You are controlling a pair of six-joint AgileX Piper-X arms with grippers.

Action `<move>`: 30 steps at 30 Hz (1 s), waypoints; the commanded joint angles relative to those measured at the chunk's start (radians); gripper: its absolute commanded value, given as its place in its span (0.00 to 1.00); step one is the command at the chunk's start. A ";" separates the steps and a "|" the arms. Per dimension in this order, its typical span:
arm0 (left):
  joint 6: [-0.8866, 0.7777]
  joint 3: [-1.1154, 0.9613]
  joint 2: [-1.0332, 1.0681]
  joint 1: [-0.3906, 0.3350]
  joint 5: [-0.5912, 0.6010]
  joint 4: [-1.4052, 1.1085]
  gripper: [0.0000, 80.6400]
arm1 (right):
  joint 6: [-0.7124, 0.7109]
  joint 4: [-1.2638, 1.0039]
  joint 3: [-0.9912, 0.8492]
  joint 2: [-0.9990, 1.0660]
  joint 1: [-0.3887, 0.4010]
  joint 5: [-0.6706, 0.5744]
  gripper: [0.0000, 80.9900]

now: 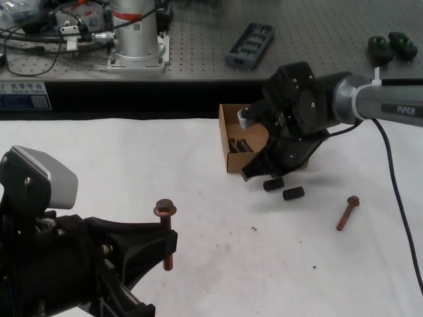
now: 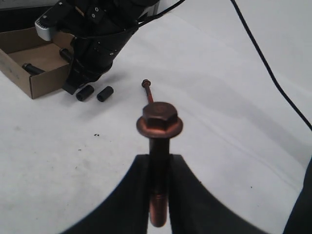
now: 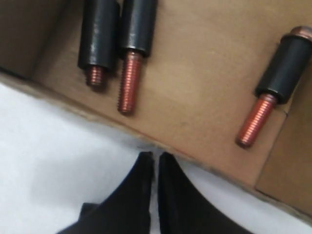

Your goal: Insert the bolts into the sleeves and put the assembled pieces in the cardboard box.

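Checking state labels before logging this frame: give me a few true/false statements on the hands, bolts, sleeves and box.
The left hand holds a bolt, head up. True.
The cardboard box is empty. False: three assembled pieces lie in it.
Two loose sleeves lie on the white cloth beside the box. True.
The right hand grips a sleeve. False: it is shut on nothing, by the box's edge.

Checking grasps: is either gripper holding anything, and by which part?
The left gripper clamps a bolt by its shank, head up. The right gripper is shut, holding nothing.
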 commanded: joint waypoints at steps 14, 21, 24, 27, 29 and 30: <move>0.011 -0.004 -0.008 -0.004 0.006 -0.021 0.01 | 0.053 0.165 -0.003 -0.006 0.032 -0.046 0.07; 0.011 -0.004 -0.008 -0.004 0.006 -0.021 0.01 | 0.075 0.248 -0.003 -0.054 0.067 -0.046 0.07; 0.004 -0.004 -0.008 -0.004 0.006 -0.021 0.01 | 0.075 0.293 -0.003 -0.074 0.070 -0.043 0.07; 0.004 -0.004 -0.008 -0.004 0.006 -0.021 0.01 | 0.075 0.321 -0.003 -0.093 0.070 -0.042 0.07; 0.004 -0.004 -0.008 -0.004 0.006 -0.021 0.01 | 0.071 0.321 -0.003 -0.109 0.070 -0.042 0.07; 0.004 -0.004 -0.008 -0.004 0.006 -0.021 0.01 | 0.061 0.320 -0.003 -0.119 0.070 -0.042 0.07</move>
